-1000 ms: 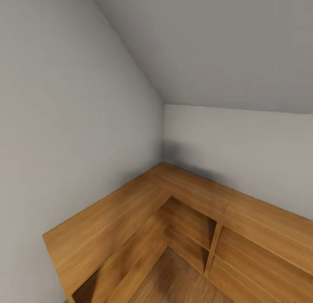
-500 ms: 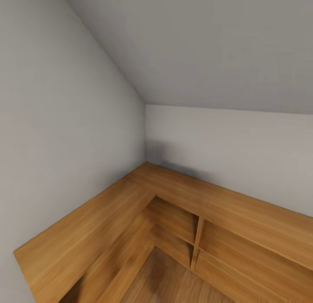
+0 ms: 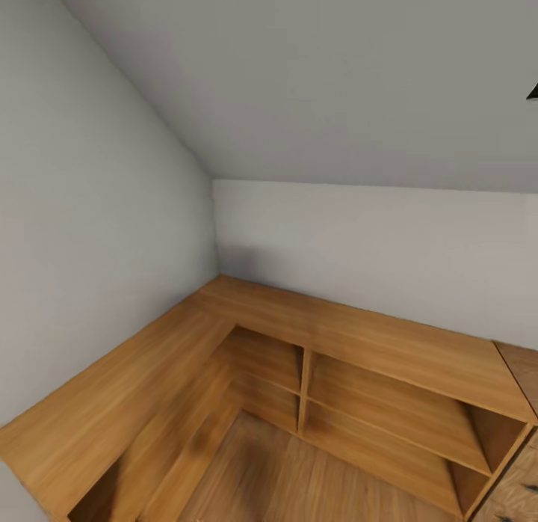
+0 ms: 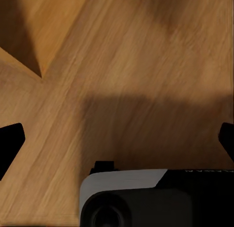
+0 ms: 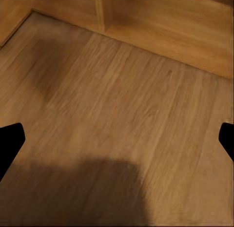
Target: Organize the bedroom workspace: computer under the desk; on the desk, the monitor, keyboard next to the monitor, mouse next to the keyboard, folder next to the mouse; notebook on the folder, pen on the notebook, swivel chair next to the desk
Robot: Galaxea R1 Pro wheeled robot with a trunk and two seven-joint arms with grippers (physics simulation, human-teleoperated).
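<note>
Shelving (image 3: 314, 380) of light wood wraps an L around a grey-walled corner beneath a sloping ceiling (image 3: 336, 81). Both wrist views look down on wood-plank floor (image 5: 122, 120); left gripper (image 4: 117, 139) and right gripper (image 5: 117, 139) stand wide, holding nothing. A dark sliver at far right is perhaps a roof window.

Soft, even, dim light; grey walls (image 3: 112, 208) flat. Broad shadows on the wood floor (image 5: 122, 115). Shelving unit (image 3: 359, 372) slightly blurred, edges bowed.
</note>
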